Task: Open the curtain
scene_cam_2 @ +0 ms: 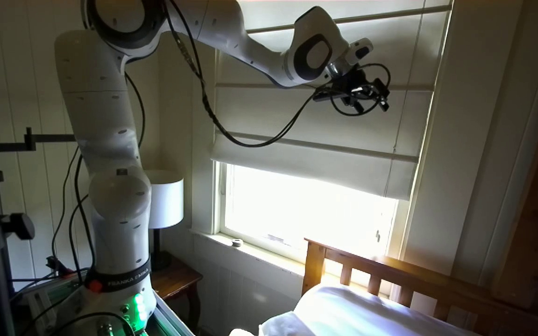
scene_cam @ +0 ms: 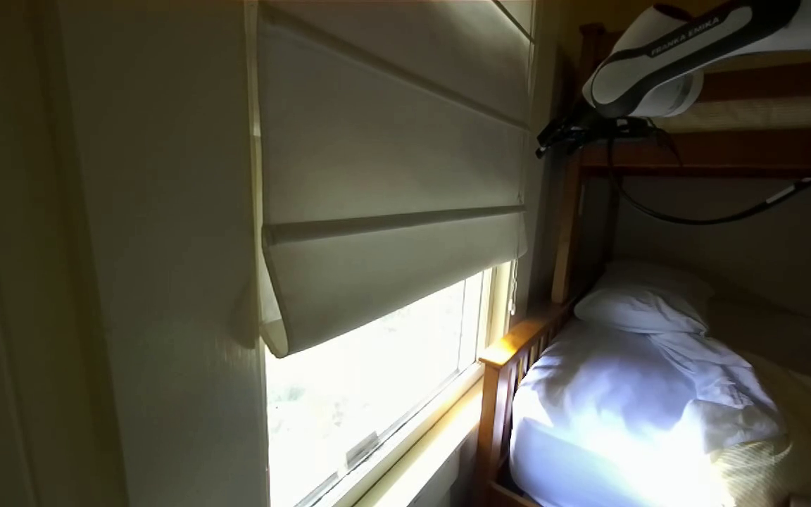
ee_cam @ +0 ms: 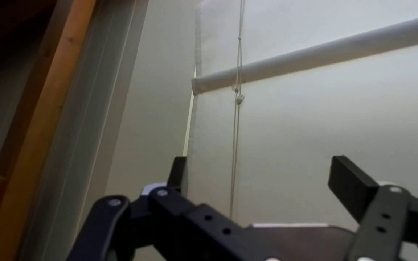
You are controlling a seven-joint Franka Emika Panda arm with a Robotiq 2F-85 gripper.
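Pale panelled walls point(scene_cam_2: 21, 102) surround a window point(scene_cam_2: 306, 205), its lower glass glaring. In an exterior view the arm point(scene_cam_2: 105, 112) climbs at left, bends near the top and stretches right, its wrist tipped downward at upper right before the curtain point(scene_cam_2: 348, 133), which covers the window's upper part, its bottom edge slanting above the bright panes. In the wrist view the gripper point(ee_cam: 263, 174) has its fingers point(ee_cam: 350, 181) spread wide, seemingly apart from the fabric; behind, a knotted cord point(ee_cam: 240, 99) shows between them. Open air lies beneath the arm, above the bed point(scene_cam: 518, 341) at lower right; a wooden bunk post point(ee_cam: 49, 105) edges the wrist view's left. Plain cream cloth carries crosswise ridges; the bed rail looks glossy, the white bedding point(scene_cam: 610, 366) crumpled.
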